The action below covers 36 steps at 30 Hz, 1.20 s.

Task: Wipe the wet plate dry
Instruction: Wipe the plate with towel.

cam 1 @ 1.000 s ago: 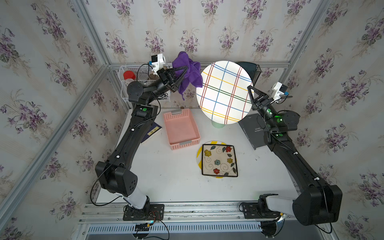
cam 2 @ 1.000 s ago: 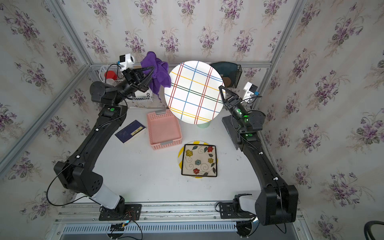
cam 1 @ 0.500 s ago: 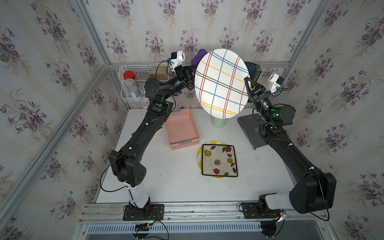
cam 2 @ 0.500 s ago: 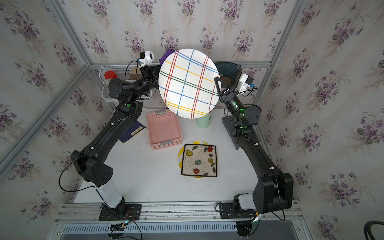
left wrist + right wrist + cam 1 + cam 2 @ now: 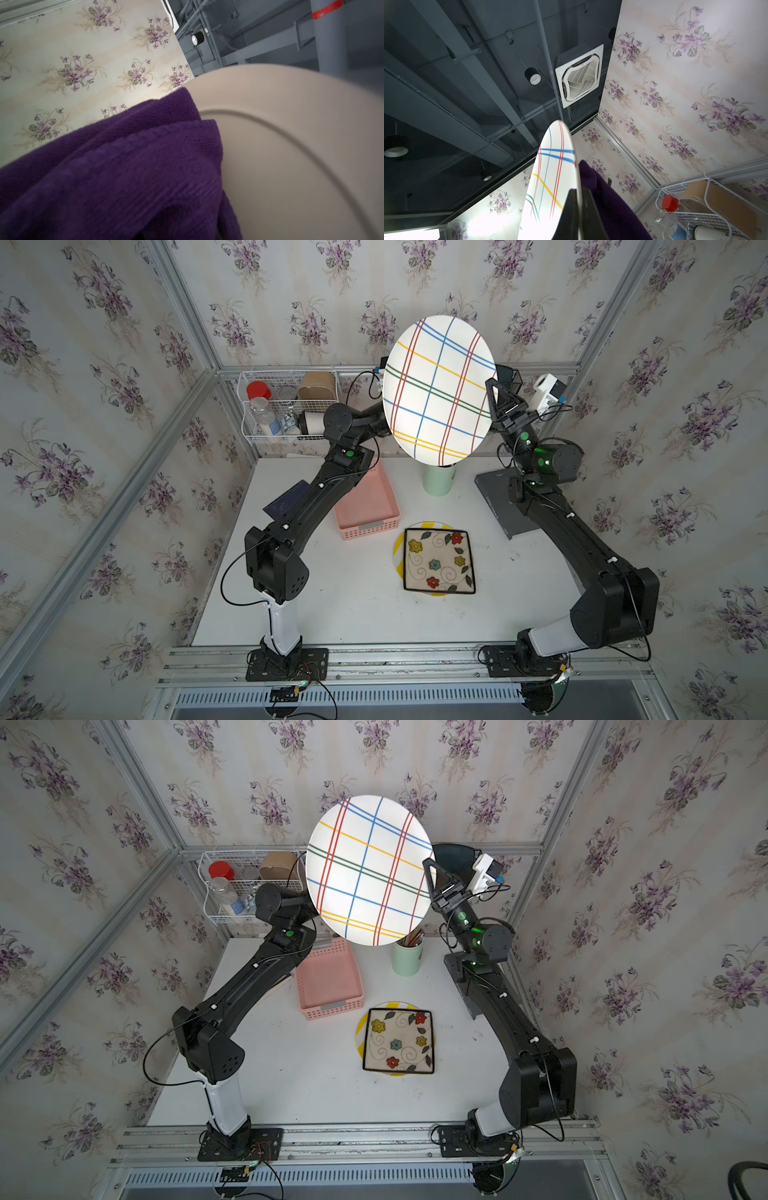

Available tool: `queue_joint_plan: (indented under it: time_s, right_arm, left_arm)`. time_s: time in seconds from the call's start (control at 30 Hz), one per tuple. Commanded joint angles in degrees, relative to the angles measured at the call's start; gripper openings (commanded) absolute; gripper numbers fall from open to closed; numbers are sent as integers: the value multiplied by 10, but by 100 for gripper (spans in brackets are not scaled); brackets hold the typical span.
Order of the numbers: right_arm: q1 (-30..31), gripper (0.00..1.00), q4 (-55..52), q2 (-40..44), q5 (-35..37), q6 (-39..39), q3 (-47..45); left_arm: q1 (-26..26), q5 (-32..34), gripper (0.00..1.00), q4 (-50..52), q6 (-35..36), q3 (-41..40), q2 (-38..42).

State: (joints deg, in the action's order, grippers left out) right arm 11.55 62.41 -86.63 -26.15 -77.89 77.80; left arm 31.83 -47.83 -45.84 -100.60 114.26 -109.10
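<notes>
The white worktop lies well below the action, and the pink basket and flowered dish on it play no part. High above its back edge the round plaid plate stands almost on edge. Both top views show its patterned face, which leaves the plain underside open to the arm behind. The bunched purple cloth lies against that underside, touching it beside the foot ring, so the back is probably the face being dried. The right fingers are closed on the plate's rim, pinching only the edge, which leaves both faces free for wiping. The left fingers are hidden behind the plate and under the cloth. They are closed, and I judge they grip the cloth.
</notes>
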Motion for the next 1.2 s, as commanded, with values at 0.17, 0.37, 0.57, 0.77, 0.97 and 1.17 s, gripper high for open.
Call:
queue_joint_plan:
  time_s: [0.17,0.37,0.57,0.77,0.97,1.17]
  right_arm:
    - [-5,0,-60,41,6,26,-88]
    - [58,0,-36,8,61,15,-63]
    - [10,0,-72,-58,61,22,72]
    - [-45,0,-116,-21,87,38,42]
    - [-92,0,-180,83,84,55,-89]
    - [-103,0,-341,223,38,158,-230]
  left_arm:
    - [-35,-30,0,-63,6,2,39]
    - [16,-44,0,-39,17,17,3]
    - [24,-72,0,-63,1,-9,2]
    - [1,-109,0,-97,6,-72,62]
    - [-89,-158,0,-23,86,-184,170]
    - [-192,-141,0,344,389,-232,284]
